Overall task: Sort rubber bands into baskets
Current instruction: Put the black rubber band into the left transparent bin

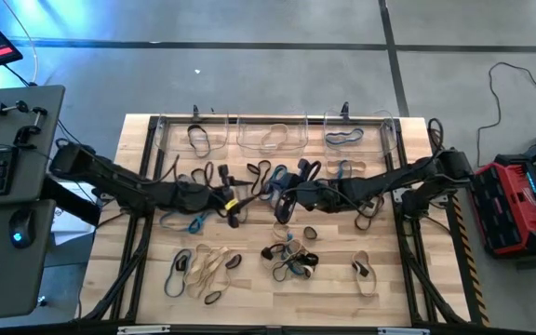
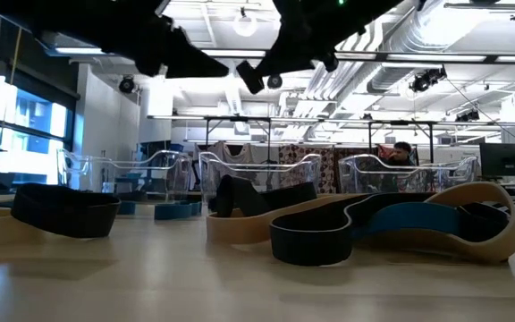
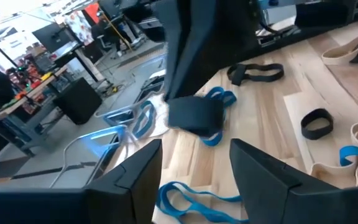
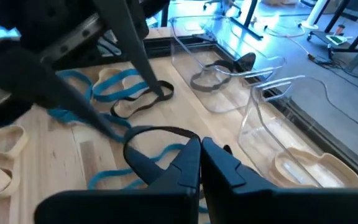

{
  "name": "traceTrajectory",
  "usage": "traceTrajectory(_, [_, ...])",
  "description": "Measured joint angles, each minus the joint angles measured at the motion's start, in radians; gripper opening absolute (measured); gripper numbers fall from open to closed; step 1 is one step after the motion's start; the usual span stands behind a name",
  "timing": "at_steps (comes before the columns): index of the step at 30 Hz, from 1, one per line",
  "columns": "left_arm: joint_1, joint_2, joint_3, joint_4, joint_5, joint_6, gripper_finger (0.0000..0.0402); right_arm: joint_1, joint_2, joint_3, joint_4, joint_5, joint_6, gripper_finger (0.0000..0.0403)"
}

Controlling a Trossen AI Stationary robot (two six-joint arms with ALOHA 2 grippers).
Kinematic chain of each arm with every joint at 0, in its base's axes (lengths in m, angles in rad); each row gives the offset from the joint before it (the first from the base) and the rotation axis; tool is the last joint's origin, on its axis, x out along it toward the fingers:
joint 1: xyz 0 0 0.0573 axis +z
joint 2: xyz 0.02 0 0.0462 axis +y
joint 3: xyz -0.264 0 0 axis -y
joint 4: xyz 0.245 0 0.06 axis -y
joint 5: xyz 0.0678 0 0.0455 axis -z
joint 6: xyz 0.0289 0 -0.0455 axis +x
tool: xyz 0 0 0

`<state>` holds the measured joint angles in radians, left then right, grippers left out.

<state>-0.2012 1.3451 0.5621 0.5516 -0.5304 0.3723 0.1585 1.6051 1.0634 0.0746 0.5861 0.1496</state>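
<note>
**Both arms met over the middle of the table, bands scattered below**

We saw three clear baskets lined up along the far edge of the wooden table (image 1: 147, 279): the left basket (image 1: 194, 135) held a dark band, the middle basket (image 1: 273, 136) a tan one, and the right basket (image 1: 361, 136) a blue one. The rest of the rubber bands (image 1: 207, 268) lay loose across the table, with a tan and black cluster toward the near left, a mixed black, tan and blue heap (image 1: 289, 259) near the near edge at centre, and a single tan loop (image 1: 364, 272) toward the near right. More black and blue bands were spread in a row just in front of the baskets.

The left gripper (image 3: 194, 168) reached in from the left side to the middle of the table, its fingers standing apart with nothing between them; a blue band (image 3: 191, 202) lay on the wood just beneath it. The right gripper (image 4: 201, 163) came in from the right side and hung over the centre, its fingers pressed together. A black band (image 4: 157, 134) was held between its tips, up off the table.
</note>
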Motion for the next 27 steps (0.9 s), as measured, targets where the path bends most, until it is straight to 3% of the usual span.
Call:
traceTrajectory(10, [-0.032,0.069,0.059,0.002,-0.014,0.023,0.0189,0.001,0.000,0.000,0.027,0.002,-0.018,0.0000])
traceTrajectory(16, [-0.041,0.063,0.058,0.032,-0.100,0.025,0.0189,0.001,0.000,0.000,0.031,0.001,-0.019,0.0000])
traceTrajectory(27, [-0.028,0.063,0.058,0.055,-0.084,0.022,0.0183,0.001,0.000,0.000,0.043,-0.001,-0.020,0.0000])
